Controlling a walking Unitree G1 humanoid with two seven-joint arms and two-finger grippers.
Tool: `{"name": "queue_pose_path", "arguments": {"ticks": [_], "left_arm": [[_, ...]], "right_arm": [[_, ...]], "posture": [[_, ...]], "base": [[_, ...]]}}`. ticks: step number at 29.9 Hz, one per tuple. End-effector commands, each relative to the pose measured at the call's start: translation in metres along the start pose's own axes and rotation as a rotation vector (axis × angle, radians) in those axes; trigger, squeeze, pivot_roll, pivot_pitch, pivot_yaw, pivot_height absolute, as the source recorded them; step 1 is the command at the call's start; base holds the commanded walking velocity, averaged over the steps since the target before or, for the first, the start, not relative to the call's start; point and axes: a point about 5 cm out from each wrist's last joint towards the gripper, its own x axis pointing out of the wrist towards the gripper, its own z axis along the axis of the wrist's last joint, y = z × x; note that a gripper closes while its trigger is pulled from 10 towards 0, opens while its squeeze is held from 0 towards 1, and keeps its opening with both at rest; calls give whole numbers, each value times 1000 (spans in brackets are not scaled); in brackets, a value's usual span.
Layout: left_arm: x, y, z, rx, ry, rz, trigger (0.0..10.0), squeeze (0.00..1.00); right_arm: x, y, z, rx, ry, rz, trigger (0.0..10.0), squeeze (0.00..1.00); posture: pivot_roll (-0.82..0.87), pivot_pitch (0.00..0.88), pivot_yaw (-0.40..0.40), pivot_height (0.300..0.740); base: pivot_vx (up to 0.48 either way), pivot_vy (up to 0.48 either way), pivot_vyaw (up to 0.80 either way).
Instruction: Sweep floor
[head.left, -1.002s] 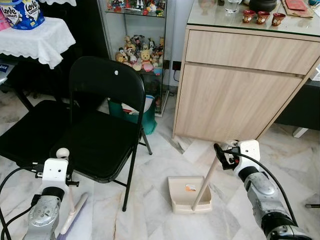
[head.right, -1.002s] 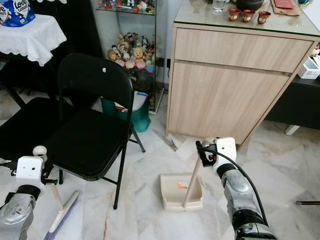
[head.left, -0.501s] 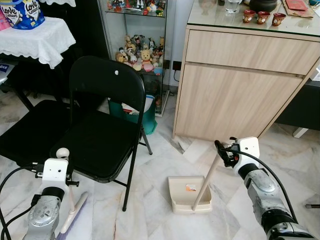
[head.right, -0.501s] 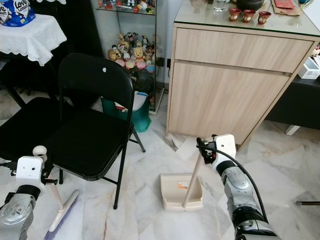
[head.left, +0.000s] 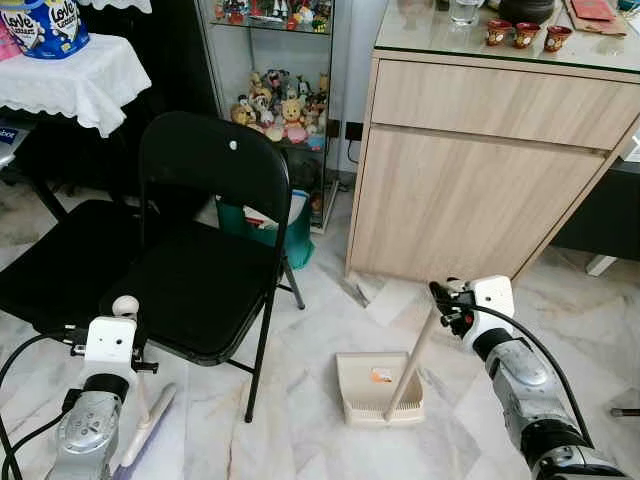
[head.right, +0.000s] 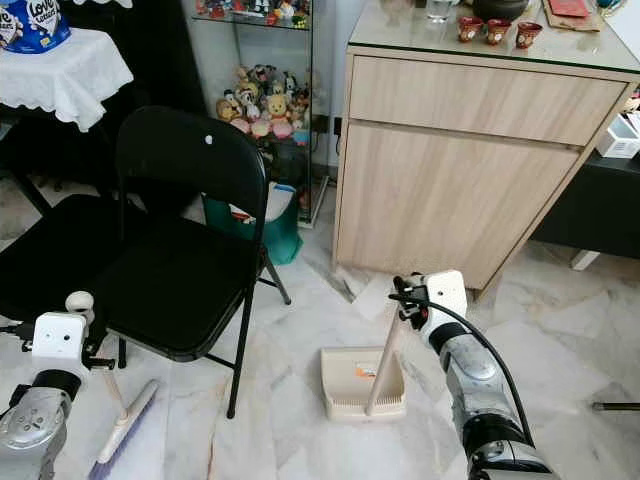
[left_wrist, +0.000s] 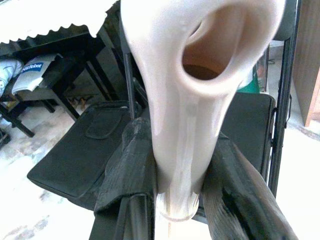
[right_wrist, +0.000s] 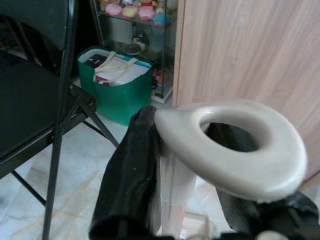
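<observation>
At 7 o'clock, nearest the camera, the left gripper pinches the pale handle of the broom, whose head rests on the marble floor close beside the front leg of the black folding chair. At 5 o'clock the right gripper has its fingers clamped on the upright handle of the dustpan, just under the looped grip; the cream pan sits flat on the floor at 6 o'clock, a small orange-and-white label stuck on it. The chair stands at 9 to 10 o'clock, between broom and pan. Behind it, at 11 o'clock, sits a green bag. The wooden cabinet fills 1 o'clock right behind the dustpan. A glass showcase of soft toys stands at 12, and a table with a white lace cloth at 10.
</observation>
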Motion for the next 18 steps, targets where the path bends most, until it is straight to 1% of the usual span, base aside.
{"name": "queue_pose_path", "arguments": {"ticks": [1, 7, 10, 11, 12, 14, 15, 18], "left_arm": [[2, 9, 5, 27, -25, 26, 10000, 0], [2, 10, 6, 28, -29, 27, 10000, 0], [2, 9, 5, 29, -29, 26, 10000, 0], [2, 10, 5, 29, -30, 27, 10000, 0], [2, 10, 5, 29, -30, 27, 10000, 0], [2, 10, 6, 30, -30, 28, 10000, 0], [3, 10, 6, 30, -31, 28, 10000, 0], [3, 10, 6, 29, -32, 28, 10000, 0]], "right_arm": [[-2, 1, -4, 9, 8, 13, 0, 0], [-3, 3, -3, 30, -6, 62, 0, 0], [-5, 3, -3, 55, -20, 91, 0, 0], [-7, 3, -3, 85, -27, 125, 0, 0], [-7, 3, -3, 85, -27, 125, 0, 0], [-11, 3, -4, 112, -29, 177, 0, 0], [-14, 4, -6, 130, -27, 229, 0, 0], [-20, 5, -7, 145, -27, 306, 0, 0]], "posture": [[7, 97, 20, 740], [7, 97, 20, 740], [9, 91, 20, 740], [10, 90, 19, 740], [10, 90, 19, 740], [9, 89, 19, 740], [9, 89, 19, 740], [9, 89, 19, 740]], "base": [[0, 0, 0], [0, 0, 0], [0, 0, 0], [0, 0, 0], [0, 0, 0], [0, 0, 0], [0, 0, 0], [0, 0, 0]]}}
